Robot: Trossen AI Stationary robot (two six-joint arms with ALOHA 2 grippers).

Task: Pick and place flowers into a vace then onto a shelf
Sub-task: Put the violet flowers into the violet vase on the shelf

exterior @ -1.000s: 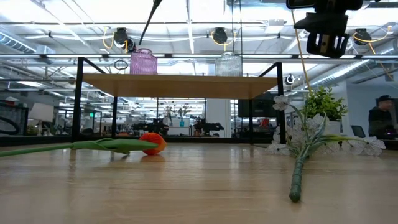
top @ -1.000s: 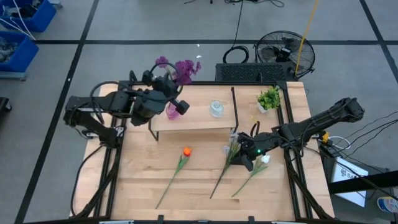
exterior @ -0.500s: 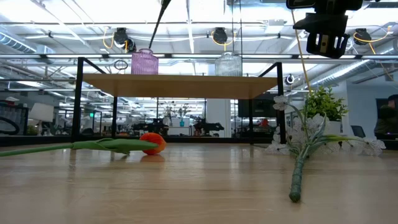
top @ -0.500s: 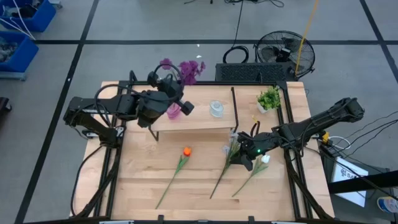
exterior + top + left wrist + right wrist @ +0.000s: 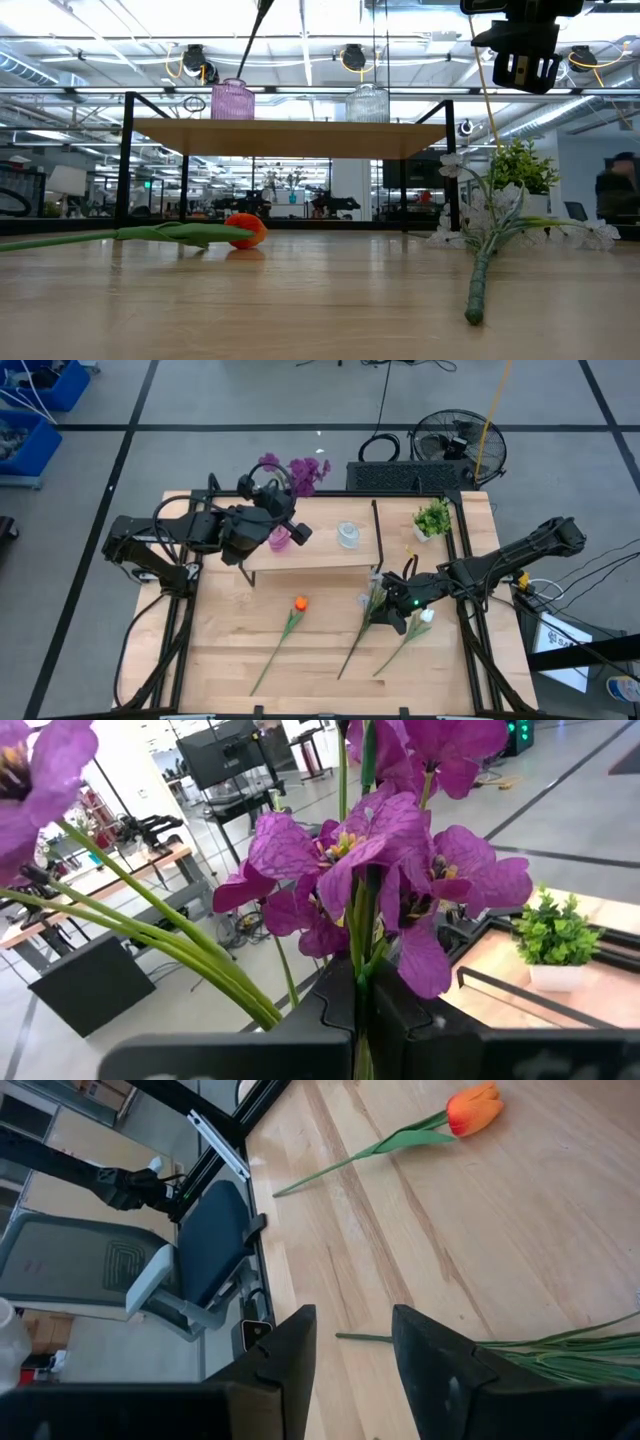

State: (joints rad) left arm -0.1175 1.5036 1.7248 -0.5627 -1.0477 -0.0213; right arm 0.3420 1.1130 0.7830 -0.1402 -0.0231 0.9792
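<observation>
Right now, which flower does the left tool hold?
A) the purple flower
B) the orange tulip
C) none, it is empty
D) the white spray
A: the left tool is shut on the purple flower, whose stem runs between its fingers in the left wrist view, above the pink vase on the shelf; the orange tulip lies on the table.

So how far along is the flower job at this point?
Done: nothing is fully placed yet. In hand: the left claw is shut on the purple flower, its stem going into the pink vase on the shelf. Left: the tulip and two white flowers lie on the table; the right claw hovers open above them.
</observation>
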